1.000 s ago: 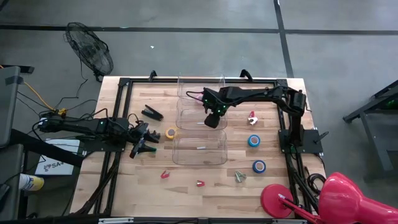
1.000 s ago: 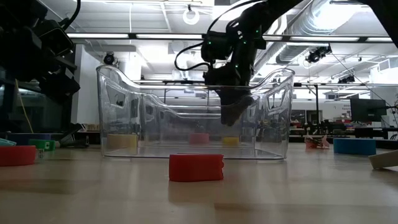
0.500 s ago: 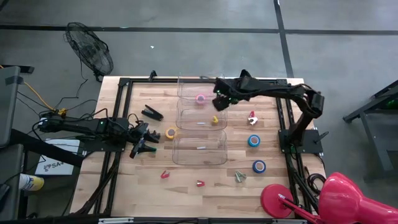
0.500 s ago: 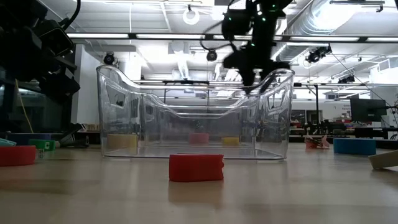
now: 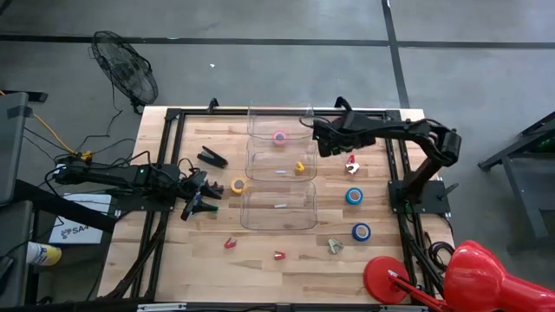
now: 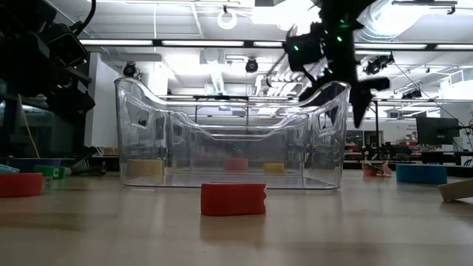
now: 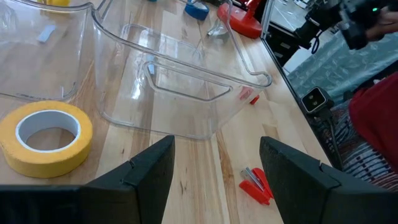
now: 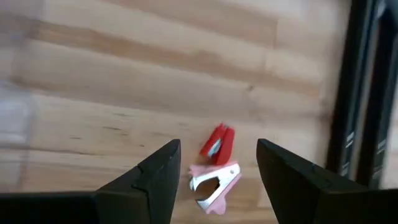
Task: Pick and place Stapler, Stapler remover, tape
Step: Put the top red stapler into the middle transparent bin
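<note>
My right gripper [image 5: 328, 146] hangs open above bare wood, between the clear bins and a pink staple remover [image 8: 214, 182] that lies beside a red one [image 8: 215, 143]. My left gripper [image 7: 216, 142] waits open and low at the table's left, pointing at the yellow tape roll [image 7: 46, 134], which lies flat on the wood. A black stapler [image 5: 212, 157] lies at the far left. Two blue tape rolls [image 5: 353, 196] [image 5: 361, 231] lie flat at the right. A pink roll [image 5: 279, 136] sits in the far bin, and a small yellow thing [image 5: 300, 166] in the middle bin.
Three clear bins [image 5: 279, 208] stand in a row down the table's middle. Small red pieces [image 5: 230, 243] [image 5: 279, 255] and a metal one [image 5: 334, 246] lie near the front edge. A red lamp [image 5: 473, 273] stands at the near right corner, and a black frame [image 5: 395, 173] edges the table.
My right gripper has risen out of the middle bin and gone toward the table's right edge, rolling about its own line as it went. It now hangs beside the bins near the staple removers. A small yellow thing shows in the middle bin where the gripper was.
</note>
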Robot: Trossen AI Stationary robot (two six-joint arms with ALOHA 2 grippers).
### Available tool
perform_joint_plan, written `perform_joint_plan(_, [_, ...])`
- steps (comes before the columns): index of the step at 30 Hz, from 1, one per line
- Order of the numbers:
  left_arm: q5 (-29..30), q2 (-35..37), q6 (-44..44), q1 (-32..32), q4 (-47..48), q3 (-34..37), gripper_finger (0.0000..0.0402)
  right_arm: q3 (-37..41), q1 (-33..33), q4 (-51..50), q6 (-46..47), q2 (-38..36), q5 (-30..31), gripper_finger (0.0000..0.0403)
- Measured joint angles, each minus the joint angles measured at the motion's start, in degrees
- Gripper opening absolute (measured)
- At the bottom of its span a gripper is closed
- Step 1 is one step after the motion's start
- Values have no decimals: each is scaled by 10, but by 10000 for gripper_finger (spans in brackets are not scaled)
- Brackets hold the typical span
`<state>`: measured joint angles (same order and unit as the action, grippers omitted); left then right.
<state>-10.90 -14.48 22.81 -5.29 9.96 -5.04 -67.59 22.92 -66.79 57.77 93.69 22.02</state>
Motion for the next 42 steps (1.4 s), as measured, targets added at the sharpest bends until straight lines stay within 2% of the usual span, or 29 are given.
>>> perform_joint_plan(6, [0, 0, 0, 0, 0, 0, 231, 111, 13, 46, 77, -47, -16, 205])
perform_joint_plan(13, [0, 0, 0, 0, 0, 0, 231, 174, 23, 136, 146, -61, -40, 207])
perform_joint_plan(21, [0, 0, 0, 0, 0, 0, 231, 219, 44, 210, 182, -59, -43, 226])
perform_joint_plan(28, [0, 0, 0, 0, 0, 0, 231, 252, 61, 295, 155, -59, -59, 227])
perform_joint_plan(42, [0, 0, 0, 0, 0, 0, 231, 254, 72, 295, 138, -38, -68, 227])
